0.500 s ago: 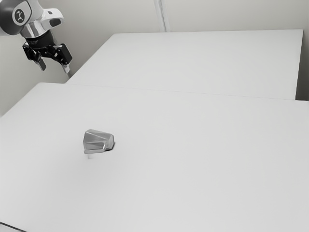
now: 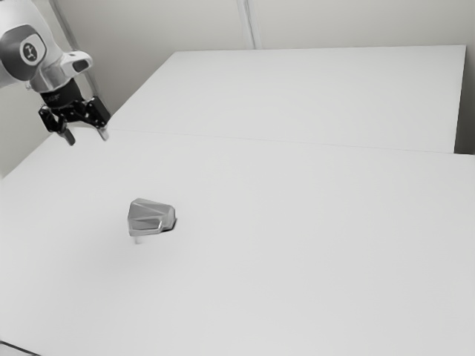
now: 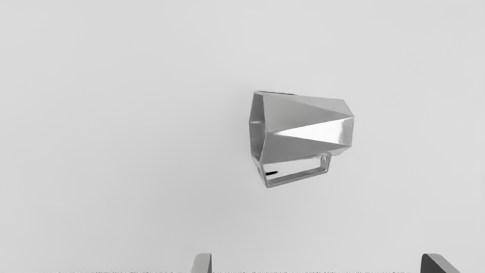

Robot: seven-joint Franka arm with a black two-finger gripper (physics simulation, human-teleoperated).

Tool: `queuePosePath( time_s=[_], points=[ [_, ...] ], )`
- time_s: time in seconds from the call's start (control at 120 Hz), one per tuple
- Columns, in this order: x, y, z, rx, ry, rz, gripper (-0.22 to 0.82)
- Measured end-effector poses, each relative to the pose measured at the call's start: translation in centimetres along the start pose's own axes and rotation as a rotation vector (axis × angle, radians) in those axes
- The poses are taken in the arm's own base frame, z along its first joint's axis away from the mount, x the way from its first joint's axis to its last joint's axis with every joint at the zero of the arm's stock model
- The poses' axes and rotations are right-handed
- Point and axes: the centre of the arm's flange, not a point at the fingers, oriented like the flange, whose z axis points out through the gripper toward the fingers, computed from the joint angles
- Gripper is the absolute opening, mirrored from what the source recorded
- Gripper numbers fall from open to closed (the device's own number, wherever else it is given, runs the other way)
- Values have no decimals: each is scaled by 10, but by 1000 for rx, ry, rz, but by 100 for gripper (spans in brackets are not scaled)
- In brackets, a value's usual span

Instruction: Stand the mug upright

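The mug [image 3: 303, 129] is seen on its side on the table [image 2: 297, 259], an approach is presumably being made by the wide-open, empty gripper [image 2: 87, 139], and its lowering around the mug is needed next.

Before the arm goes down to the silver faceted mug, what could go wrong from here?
The faceted mug lies on its side with its handle sticking out, so a finger of the open gripper might catch it and spin the mug. The body narrows toward the base, so the fingers could slip on its slanted facets while turning it upright.
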Motion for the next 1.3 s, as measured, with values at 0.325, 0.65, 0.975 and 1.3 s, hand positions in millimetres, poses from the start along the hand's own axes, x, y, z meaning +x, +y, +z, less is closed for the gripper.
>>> queuePosePath(
  time_s=[0.325, 0.65, 0.975, 1.3],
  points=[
    [32, -49, 126, -305, -191, -201, 60],
    [46, -83, 214, -486, -286, -336, 60],
    [58, -84, 269, -675, -311, -434, 60],
    [62, -74, 280, -752, -310, -461, 22]
  ],
)
